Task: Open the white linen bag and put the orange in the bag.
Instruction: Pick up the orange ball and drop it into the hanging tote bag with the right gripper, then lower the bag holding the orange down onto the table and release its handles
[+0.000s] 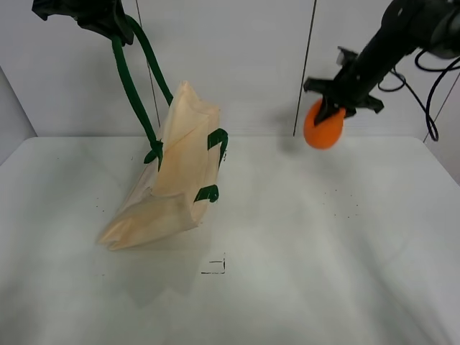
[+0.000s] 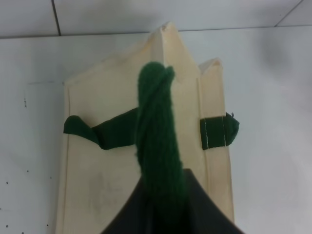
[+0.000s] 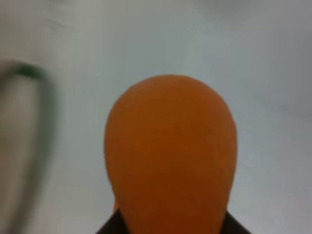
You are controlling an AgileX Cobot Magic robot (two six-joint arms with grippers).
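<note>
The left gripper (image 1: pixel 108 20), high above the white table (image 1: pixel 323 259), is clamped on the dark green strap handle (image 1: pixel 133 86) of a cream rectangular fabric tote bag (image 1: pixel 180 172), which hangs tilted with its lower end resting on the tabletop. Well to the right, the right gripper (image 1: pixel 330 109) is closed around a round bright-orange fruit (image 1: pixel 322 133), holding it in the air near the table's far edge, apart from the bag.

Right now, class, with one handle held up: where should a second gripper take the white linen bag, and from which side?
Probably the upper green tab on the white linen bag, coming from the side of the orange: it juts off the cloth, opposite the handle in the left gripper.
</note>
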